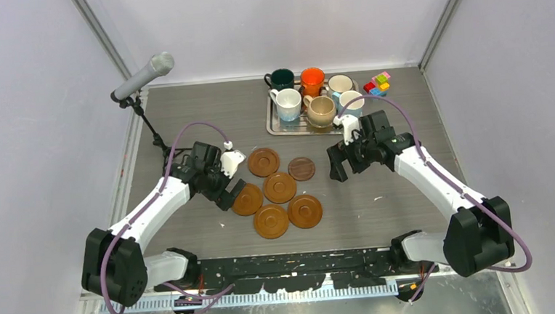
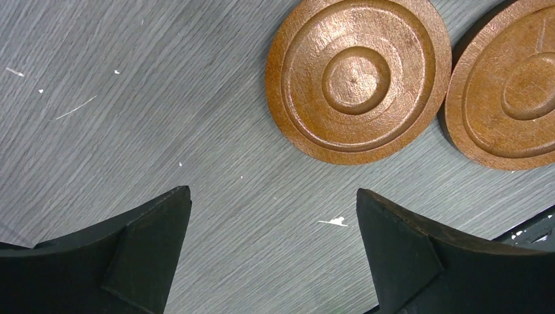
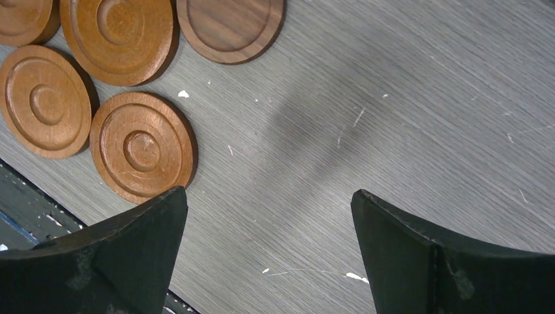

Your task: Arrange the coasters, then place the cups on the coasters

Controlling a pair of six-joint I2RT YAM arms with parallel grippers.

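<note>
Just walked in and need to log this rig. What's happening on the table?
Neither arm is handling anything yet. The left end effector and right end effector are both open and empty, hovering over the table either side of six wooden coasters bunched at its centre. The six cups sit on the silver tray at the back, none on a coaster.

The six coasters lie close-packed mid-table, so fingers get in only from the cluster's outer edges, where the left gripper and right gripper hang with jaws spread wide. Bare table lies open to the right and along the near side. At the back the cups crowd the tray, blocks just beside it, a microphone stand far left
</note>
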